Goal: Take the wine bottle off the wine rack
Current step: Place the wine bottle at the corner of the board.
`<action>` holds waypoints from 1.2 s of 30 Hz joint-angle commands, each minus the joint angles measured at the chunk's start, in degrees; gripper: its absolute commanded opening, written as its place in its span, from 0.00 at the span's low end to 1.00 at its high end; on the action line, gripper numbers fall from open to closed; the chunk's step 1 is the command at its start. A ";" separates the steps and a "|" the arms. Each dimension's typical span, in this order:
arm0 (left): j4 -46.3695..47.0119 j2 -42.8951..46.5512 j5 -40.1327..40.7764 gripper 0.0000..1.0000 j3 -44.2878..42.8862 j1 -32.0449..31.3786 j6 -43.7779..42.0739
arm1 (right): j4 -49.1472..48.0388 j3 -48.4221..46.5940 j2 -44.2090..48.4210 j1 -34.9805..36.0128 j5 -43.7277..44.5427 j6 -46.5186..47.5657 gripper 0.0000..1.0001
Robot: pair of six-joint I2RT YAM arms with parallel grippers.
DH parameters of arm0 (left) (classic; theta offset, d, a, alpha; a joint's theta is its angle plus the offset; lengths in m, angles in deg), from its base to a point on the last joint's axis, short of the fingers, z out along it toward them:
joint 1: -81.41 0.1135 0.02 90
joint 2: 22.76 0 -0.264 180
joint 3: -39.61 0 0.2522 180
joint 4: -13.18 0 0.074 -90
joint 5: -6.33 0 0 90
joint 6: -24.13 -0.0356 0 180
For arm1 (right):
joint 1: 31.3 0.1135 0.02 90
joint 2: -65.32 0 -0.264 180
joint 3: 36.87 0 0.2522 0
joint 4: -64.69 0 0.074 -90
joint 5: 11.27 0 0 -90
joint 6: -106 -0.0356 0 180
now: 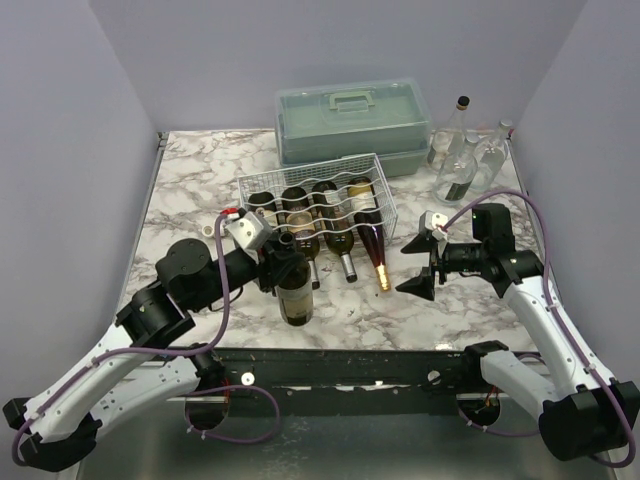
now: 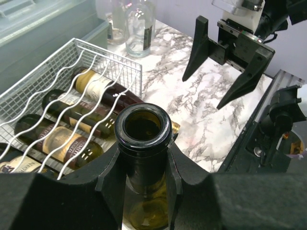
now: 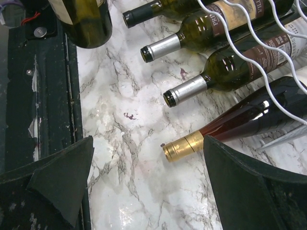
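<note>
1. Nearest the arm bases, the left gripper [image 2: 146,184] is clamping the wine bottle [image 1: 294,298] by its neck, with the jaws pinching just under the open mouth.
2. That wine bottle is standing upright, clear of the wine rack [image 1: 384,195] and just in front of its near left corner. Whether its base is touching the marble surface [image 1: 190,180] I cannot tell.
3. To the right, the right gripper [image 1: 422,266] is hovering over bare marble with its jaws spread wide and nothing between them. It is pointing toward the rack's near right corner.
4. Just ahead of those jaws, a gold-capped bottle [image 3: 240,120] is lying in the rack's rightmost groove, its neck poking out past the wires over the surface.
5. Beside it, three more bottles [image 3: 225,72] are lying under the wavy cross wires, necks pointing toward the near edge. Two are showing silver caps and one a dark cap.
6. Behind the rack, a grey-green plastic case [image 1: 350,120] with a handle is sitting against the back wall.
7. At the far right corner, several clear glass bottles [image 1: 465,150] are standing upright beside the case.
</note>
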 commanded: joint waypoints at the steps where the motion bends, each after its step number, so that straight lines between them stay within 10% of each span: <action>1: 4.11 0.11 2.00 0.00 -4.51 1.24 -1.68 | -1.11 0.84 0.82 -0.27 1.01 -0.03 0.99; 36: 4.53 -8.92 3.03 0.00 -17.35 16.51 -5.17 | -0.97 1.13 1.55 -0.26 0.91 0.12 0.99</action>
